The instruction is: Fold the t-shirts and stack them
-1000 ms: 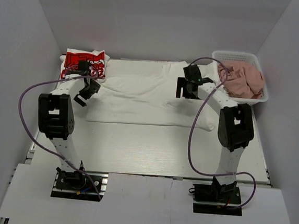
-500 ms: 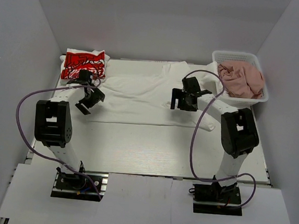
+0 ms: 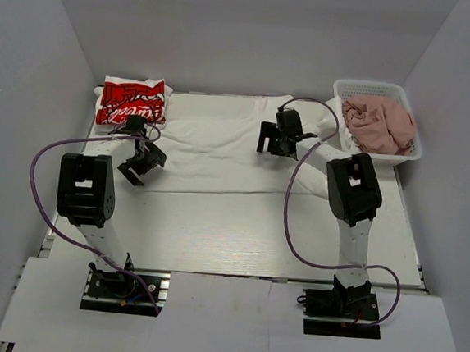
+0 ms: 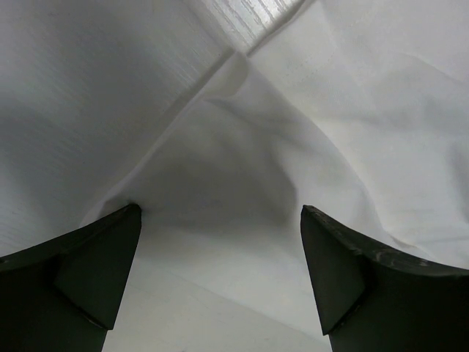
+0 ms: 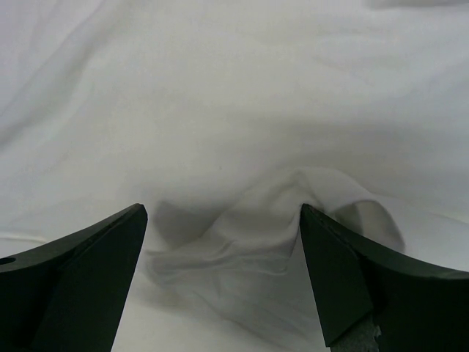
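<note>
Where the large white t-shirt (image 3: pixel 220 154) lies spread flat across the far middle of the table (image 3: pixel 238 234), both grippers are held low over it. The left gripper (image 3: pixel 143 165) is seen at the shirt's near left edge, its jaws spread wide with nothing pinched. In the left wrist view an edge of the white cloth is framed between the two dark fingers (image 4: pixel 88 271), with a strip of bare table showing beyond it. The right gripper (image 3: pixel 271 140) is placed over the far right part of the same shirt, its jaws likewise spread wide and nothing held. In the right wrist view a small raised wrinkle of white cloth is seen between its fingers (image 5: pixel 80 279). Whether either set of fingertips touches the cloth cannot be told. A white t-shirt with red print (image 3: pixel 131 103) is laid folded at the far left corner of the table, just beside the spread shirt's left end. A dusty-pink t-shirt (image 3: pixel 379 125) is bundled, unfolded, inside the white mesh basket (image 3: pixel 373 87) at the far right, well apart from the folded one.
</note>
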Controlling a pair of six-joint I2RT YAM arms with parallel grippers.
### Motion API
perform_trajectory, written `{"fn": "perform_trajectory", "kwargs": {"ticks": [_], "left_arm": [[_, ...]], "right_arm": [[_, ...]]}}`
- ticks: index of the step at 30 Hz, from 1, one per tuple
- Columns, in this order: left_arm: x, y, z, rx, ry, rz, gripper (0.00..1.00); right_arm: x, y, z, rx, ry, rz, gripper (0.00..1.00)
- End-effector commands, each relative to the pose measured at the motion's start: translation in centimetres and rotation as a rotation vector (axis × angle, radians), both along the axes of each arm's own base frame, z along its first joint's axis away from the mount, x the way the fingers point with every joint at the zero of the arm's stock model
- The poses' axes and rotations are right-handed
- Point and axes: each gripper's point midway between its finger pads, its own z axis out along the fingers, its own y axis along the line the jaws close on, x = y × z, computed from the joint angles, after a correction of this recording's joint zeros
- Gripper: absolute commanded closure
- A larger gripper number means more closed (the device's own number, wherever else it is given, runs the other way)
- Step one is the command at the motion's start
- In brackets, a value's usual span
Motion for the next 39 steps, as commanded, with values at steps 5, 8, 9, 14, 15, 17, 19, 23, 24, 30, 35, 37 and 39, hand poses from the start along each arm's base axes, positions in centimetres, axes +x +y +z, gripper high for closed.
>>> {"fn": "perform_trajectory", "kwargs": {"ticks": [5,8,9,14,15,17,19,23,24,30,35,37,39], "left_arm": [[-2.6,1.0,-3.1,0.042,0.132,0.011,0.0],[-2.7,1.8,-2.3,0.084,0.126,0.033,0.0],[-2.7,1.8,-2.3,0.084,0.126,0.033,0.0],[-3.2,1.6,-2.1,0.075,0.117,0.031,0.0],[-3.2,1.6,-2.1,0.075,0.117,0.031,0.0],[-3.2,1.6,-2.1,0.075,0.117,0.031,0.0],[-3.1,1.6,-1.8,0.075,0.106,0.031,0.0],[-3.1,1.6,-1.7,0.078,0.097,0.023,0.0],[-3.1,1.5,-1.7,0.069,0.097,0.02,0.0],[-4.4,0.4,-2.6,0.03,0.12,-0.011,0.0],[-7.1,0.0,-3.8,0.008,0.177,-0.018,0.0],[-9.4,-0.3,-4.4,-0.006,0.219,-0.021,0.0],[-12.8,-0.5,-5.4,-0.018,0.288,-0.014,0.0]], "right_arm": [[10.0,3.0,6.7,0.049,-0.294,0.013,0.1],[10.3,3.1,8.5,-0.013,-0.338,0.072,0.1],[9.9,2.7,9.0,-0.026,-0.35,0.076,0.1],[7.7,-0.4,12.1,-0.079,-0.461,0.044,0.1],[6.7,-0.9,10.4,-0.11,-0.429,0.055,0.1],[5.4,-1.4,11.5,-0.124,-0.426,0.076,0.1],[3.5,-1.9,9.2,-0.143,-0.36,0.106,0.1],[-0.2,-3.5,6.0,-0.129,-0.228,0.062,0.1],[-0.4,-4.4,5.2,-0.148,-0.21,0.021,0.1],[-3.9,-7.2,-1.1,-0.157,0.015,-0.096,0.1],[-9.5,-9.6,-4.1,-0.104,0.145,-0.167,0.1],[-12.4,-10.1,-4.0,-0.066,0.191,-0.206,0.1],[-16.4,-10.8,-4.2,-0.056,0.24,-0.209,0.1]]}}
